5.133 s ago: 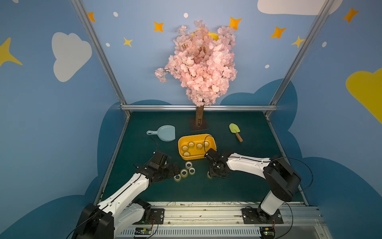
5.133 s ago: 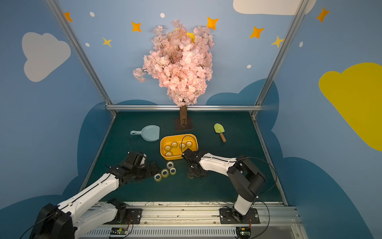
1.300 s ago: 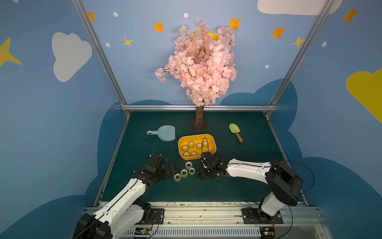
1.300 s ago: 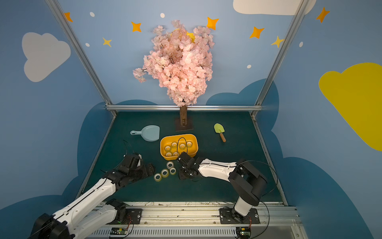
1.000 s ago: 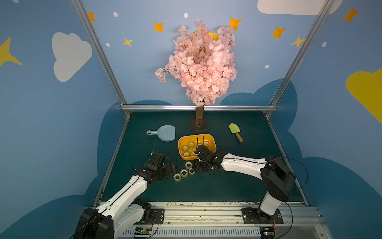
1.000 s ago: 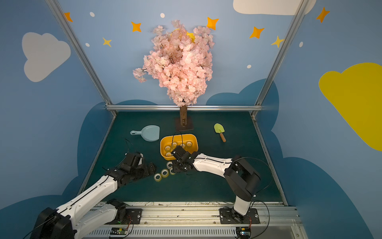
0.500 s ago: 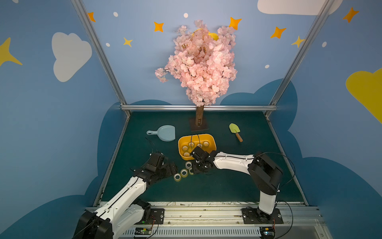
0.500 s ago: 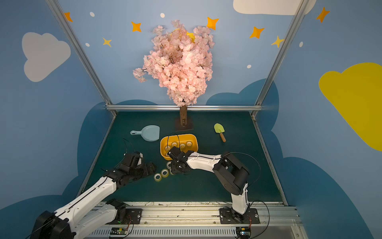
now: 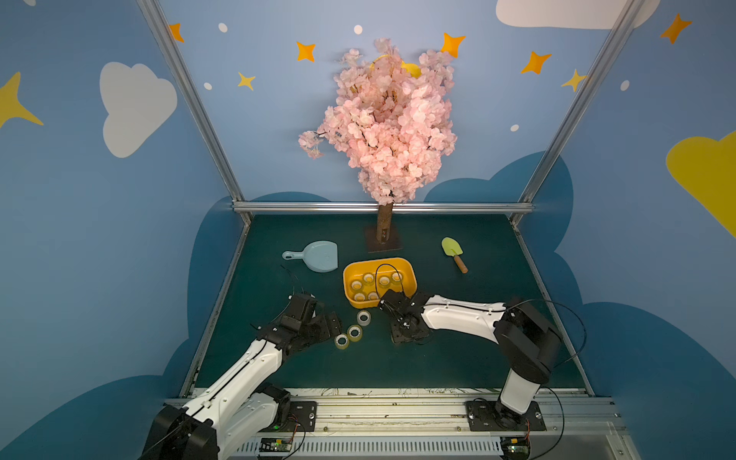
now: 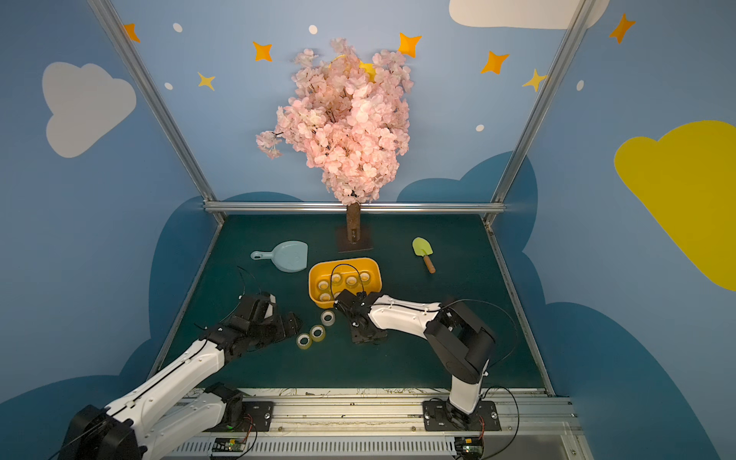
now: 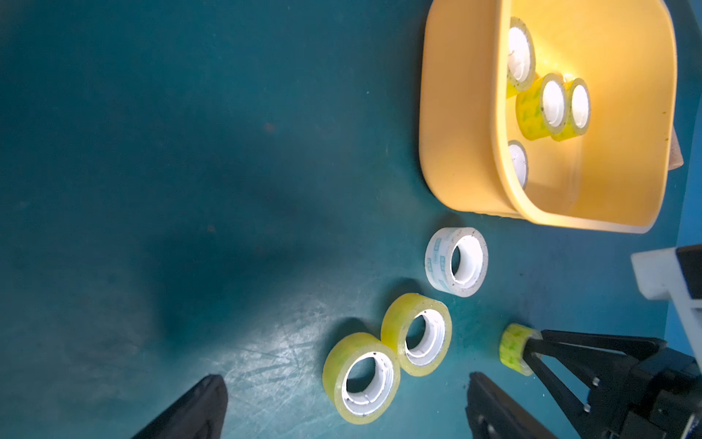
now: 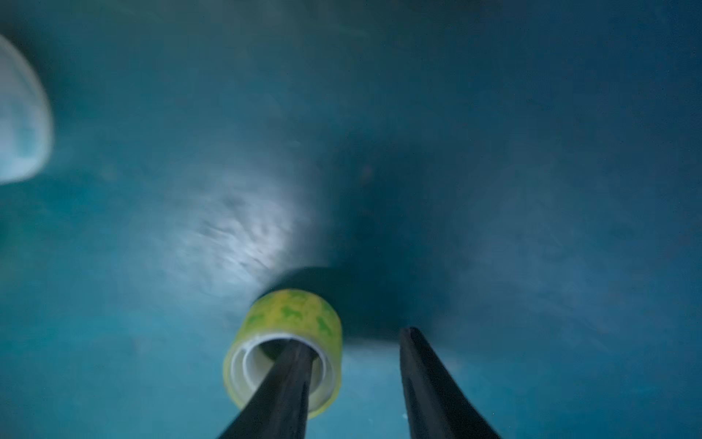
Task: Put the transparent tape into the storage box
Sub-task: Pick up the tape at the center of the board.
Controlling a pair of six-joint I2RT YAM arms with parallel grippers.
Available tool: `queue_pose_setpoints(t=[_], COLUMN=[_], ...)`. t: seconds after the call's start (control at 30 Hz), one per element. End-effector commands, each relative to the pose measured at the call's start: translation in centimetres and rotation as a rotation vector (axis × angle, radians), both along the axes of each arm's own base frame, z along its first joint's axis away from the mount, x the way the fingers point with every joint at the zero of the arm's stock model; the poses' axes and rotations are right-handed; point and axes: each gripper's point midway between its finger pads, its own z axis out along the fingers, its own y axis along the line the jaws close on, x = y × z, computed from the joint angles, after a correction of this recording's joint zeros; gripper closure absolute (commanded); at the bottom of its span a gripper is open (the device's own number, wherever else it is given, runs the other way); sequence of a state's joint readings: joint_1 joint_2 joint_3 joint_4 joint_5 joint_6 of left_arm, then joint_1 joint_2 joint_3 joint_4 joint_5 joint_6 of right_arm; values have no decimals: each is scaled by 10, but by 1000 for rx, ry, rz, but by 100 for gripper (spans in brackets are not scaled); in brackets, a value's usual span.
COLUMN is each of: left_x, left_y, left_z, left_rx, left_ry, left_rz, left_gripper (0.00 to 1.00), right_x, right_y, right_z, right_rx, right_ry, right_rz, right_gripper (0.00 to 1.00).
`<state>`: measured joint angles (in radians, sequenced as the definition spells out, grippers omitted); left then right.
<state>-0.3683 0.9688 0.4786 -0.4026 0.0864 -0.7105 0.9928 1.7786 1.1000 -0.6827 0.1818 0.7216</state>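
Right wrist, right gripper (image 12: pixel 345 342) parted, one finger (image 12: pixel 283 391) inside tape roll (image 12: pixel 292 311)

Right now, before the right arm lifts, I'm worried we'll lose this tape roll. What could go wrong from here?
1. The tape roll only hangs on one finger of the right gripper; the other finger stands clear of it, so it may slide off on the lift.
2. Three loose rolls lie close by on the mat; a low swing toward the box might knock them away.
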Motion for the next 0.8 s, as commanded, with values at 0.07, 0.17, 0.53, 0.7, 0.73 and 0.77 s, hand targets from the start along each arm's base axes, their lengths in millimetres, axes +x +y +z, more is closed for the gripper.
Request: queue_pose_setpoints(t=[0.07, 0.17, 0.53, 0.7, 0.73, 0.77], left_x=[-2, -2, -5, -3, -2, -1], left_y=[-1, -2, 5, 7, 7, 8], left_z=[-1, 0, 2, 7, 9, 10], left_rx=[-9, -14, 18, 21, 22, 24], left_ry=[9, 10, -9, -31, -39, -47], left_rz=[-8, -10, -5, 3, 4, 6], left_gripper=[0, 0, 0, 0, 0, 0], right_x=[0, 2, -2, 4, 8, 12], right_y=[-8, -3, 0, -6, -7, -7], right_z=[10, 5, -11, 17, 28, 41], right_rx=[-15, -17, -4, 18, 29, 41], right_ry=[-16, -7, 31, -16, -32, -53], right_rz=[4, 9, -6, 0, 6, 15], right_gripper=[56, 56, 69, 92, 94, 95])
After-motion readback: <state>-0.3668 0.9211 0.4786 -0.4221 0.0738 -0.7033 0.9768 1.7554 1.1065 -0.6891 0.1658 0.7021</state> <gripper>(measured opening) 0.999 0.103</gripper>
